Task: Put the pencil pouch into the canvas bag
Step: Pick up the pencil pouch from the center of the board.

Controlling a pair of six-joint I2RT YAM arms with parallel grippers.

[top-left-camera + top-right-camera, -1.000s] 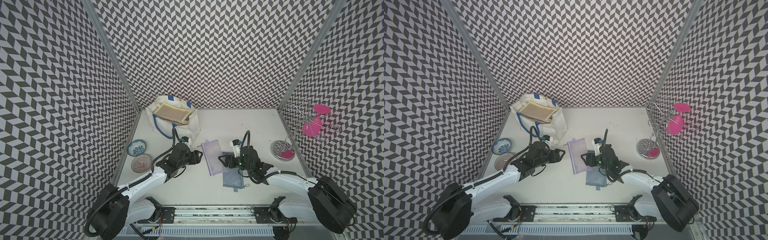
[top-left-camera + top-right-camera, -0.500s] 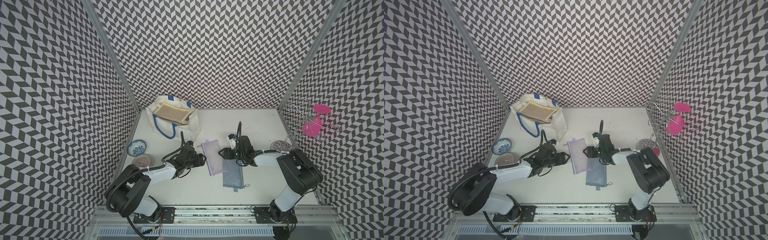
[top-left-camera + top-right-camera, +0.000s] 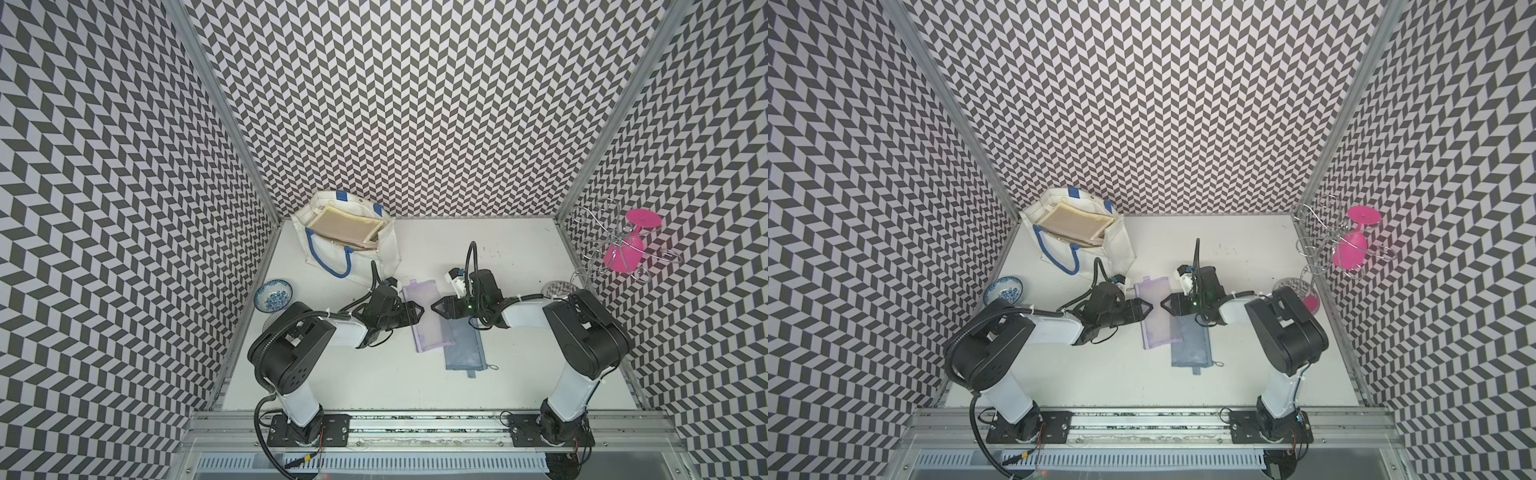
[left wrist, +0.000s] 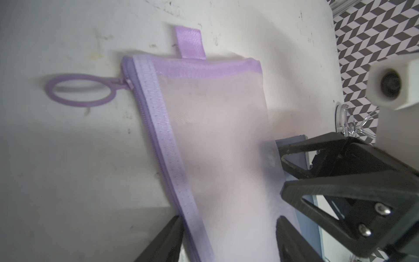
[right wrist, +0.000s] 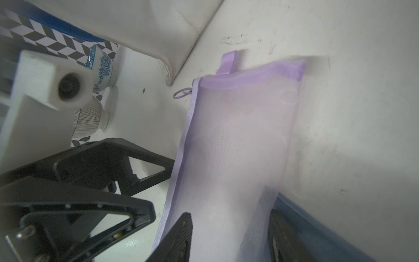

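The purple mesh pencil pouch [image 3: 428,320] [image 3: 1156,320] lies flat mid-table, its right edge overlapping a blue-grey pouch [image 3: 465,349] [image 3: 1192,345]. The white canvas bag [image 3: 357,262] [image 3: 1117,249] with blue rope handles stands at the back left, with a tan flat item inside. My left gripper [image 3: 419,311] [image 4: 229,240] is at the pouch's left edge, open, with the zipper edge and mesh [image 4: 215,136] between its fingers. My right gripper [image 3: 435,307] [image 5: 229,238] faces it from the right, jaws apart over the mesh [image 5: 238,147]. Whether either touches the pouch I cannot tell.
A blue-and-white bowl [image 3: 273,295] [image 3: 1003,291] and a ribbed grey bowl [image 5: 88,122] sit by the left wall. A wire rack holding a pink glass [image 3: 627,245] stands at the right wall. Chevron walls enclose three sides.
Both arms have folded up at the elbows, and the grippers have come toward each other onto the purple pouch. The right jaws have narrowed.
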